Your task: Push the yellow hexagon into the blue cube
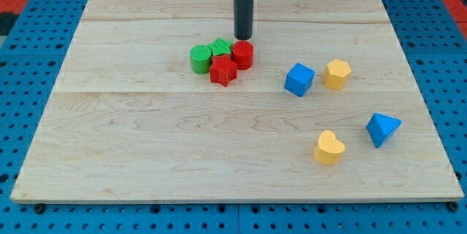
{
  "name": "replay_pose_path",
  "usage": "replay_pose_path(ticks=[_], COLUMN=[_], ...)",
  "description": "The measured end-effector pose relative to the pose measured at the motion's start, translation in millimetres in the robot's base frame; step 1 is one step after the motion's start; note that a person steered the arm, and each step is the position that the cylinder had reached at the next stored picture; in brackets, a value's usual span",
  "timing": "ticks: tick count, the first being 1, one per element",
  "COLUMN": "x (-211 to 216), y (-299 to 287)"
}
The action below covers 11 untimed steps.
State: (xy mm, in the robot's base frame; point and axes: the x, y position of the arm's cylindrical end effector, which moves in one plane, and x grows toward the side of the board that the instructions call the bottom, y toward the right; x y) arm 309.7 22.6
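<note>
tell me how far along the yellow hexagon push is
Nothing looks done: the yellow hexagon sits just to the view's right of the blue cube, a small gap between them. In hand: my tip is off by the red cylinder. Left: get round the hexagon's right side and push left.

On the bench, the hexagon sits right of centre, just right of the cube; my tip stands upper centre, above a four-block cluster.
</note>
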Motion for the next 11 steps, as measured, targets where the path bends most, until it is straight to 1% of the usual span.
replay_pose_path(ticks=[1, 2, 3, 5, 7, 8, 9, 10, 11], x=[-4, -4, -4, -4, 20, 34, 83, 113, 103], y=[52, 161, 185, 192, 236, 238, 237, 152, 82])
